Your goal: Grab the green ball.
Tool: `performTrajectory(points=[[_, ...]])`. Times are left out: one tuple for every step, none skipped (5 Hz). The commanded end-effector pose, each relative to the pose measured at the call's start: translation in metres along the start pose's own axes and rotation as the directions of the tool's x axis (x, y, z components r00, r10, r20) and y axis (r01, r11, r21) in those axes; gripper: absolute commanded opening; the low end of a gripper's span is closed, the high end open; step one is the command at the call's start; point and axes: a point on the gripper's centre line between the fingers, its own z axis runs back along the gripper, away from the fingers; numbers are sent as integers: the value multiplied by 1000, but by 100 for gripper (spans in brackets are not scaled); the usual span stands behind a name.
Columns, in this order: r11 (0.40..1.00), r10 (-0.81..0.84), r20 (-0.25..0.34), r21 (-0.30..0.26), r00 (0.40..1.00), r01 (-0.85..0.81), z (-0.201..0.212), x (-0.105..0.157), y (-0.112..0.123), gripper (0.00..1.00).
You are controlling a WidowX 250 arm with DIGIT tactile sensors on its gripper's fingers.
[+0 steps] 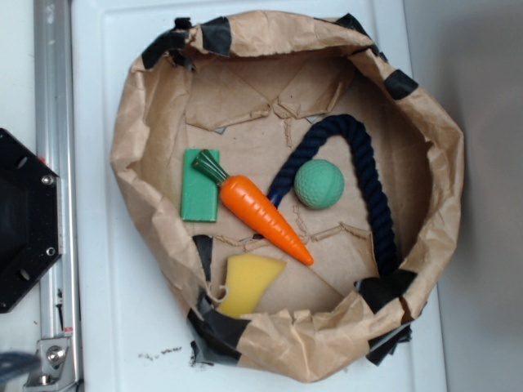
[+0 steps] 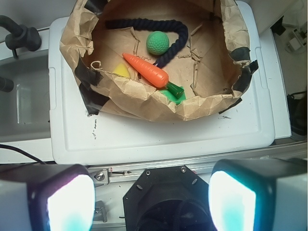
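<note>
Teal-green and dimpled, the green ball (image 1: 319,184) sits in the paper bag (image 1: 441,204) right of the carrot (image 1: 265,216), inside the rope's (image 1: 372,188) curve; likely light and grippy, best pinched across its middle; the gripper (image 2: 151,204) hangs open, well apart.

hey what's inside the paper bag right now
The paper bag holds a green ball, a carrot, a dark rope, a green block and a yellow sponge. Folded paper walls hide the bag's floor edges.
</note>
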Motion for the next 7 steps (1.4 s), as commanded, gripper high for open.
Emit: performTrajectory(points=[[1000, 0, 0, 0, 1000, 0, 0, 0, 0, 100], [1000, -10, 102, -22, 995, 13, -26, 47, -1, 100], [993, -87, 154, -70, 984, 99, -71, 93, 0, 100], [997, -66, 116, -20, 991, 69, -86, 105, 5, 100], [997, -66, 116, -20, 991, 69, -86, 105, 5, 100], [997, -66, 116, -20, 991, 69, -86, 105, 5, 100], [996, -92, 130, 21, 987, 90, -138, 132, 26, 100]])
